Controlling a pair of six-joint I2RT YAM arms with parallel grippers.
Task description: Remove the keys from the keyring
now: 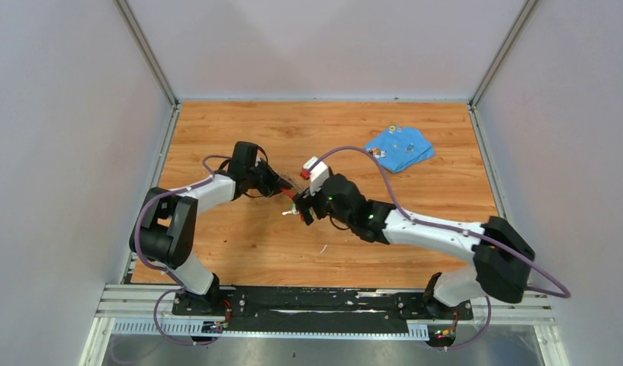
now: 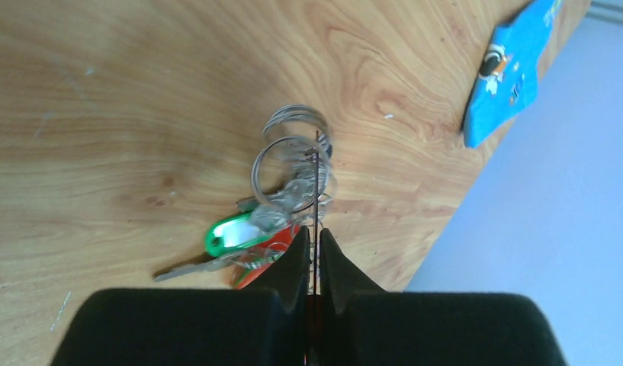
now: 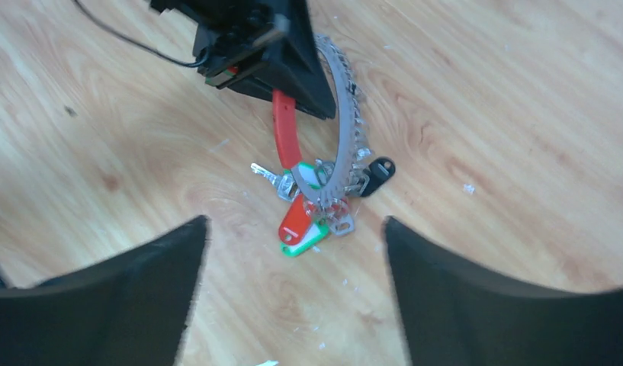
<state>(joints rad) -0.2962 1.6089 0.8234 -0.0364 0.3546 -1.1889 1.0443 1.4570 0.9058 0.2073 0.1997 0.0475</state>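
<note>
Overall light: bright, even and diffuse from overhead; the tabletop (image 1: 239,252) and pale walls (image 1: 56,152) show no hot spots.
Shadows: soft and faint, lying close beneath the arms in the top view.
Glare: a mild sheen on the wood grain in the left wrist view; a white highlight on the green head among the keys (image 2: 232,235).
Focus: the left fingers (image 2: 293,263) and right fingers (image 3: 94,305) are black, detail-free masses with soft edges; the keyring (image 3: 340,107) looks smeared and jagged.
Distortion: wide-angle bending at both wrist views' edges; the top view's walls lean outward.
Colour: the blue flat piece (image 2: 506,72) is saturated and slightly soft.
</note>
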